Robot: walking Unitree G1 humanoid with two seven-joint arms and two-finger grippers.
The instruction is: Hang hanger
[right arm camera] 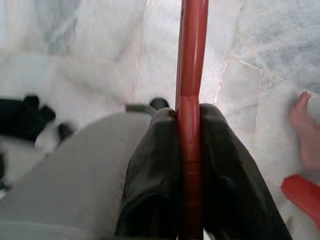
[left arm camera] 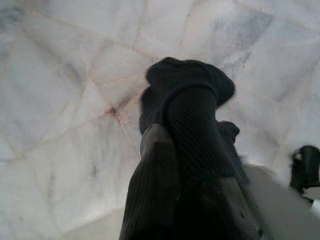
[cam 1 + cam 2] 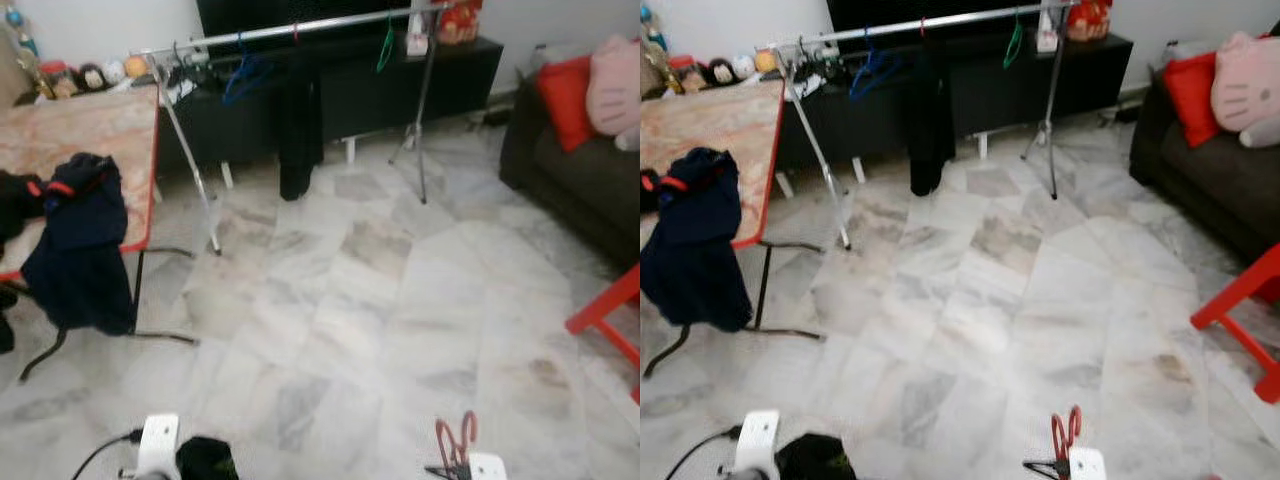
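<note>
Pinching red hanger between right gripper jaws.

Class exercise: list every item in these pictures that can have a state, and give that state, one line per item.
Red hanger: clamped between the right gripper's fingers.
Left gripper: shut on dark cloth.
Clothes rail: standing, with a black garment, a blue hanger and a green hanger hung on it.
Navy garment: draped over the table edge.
</note>
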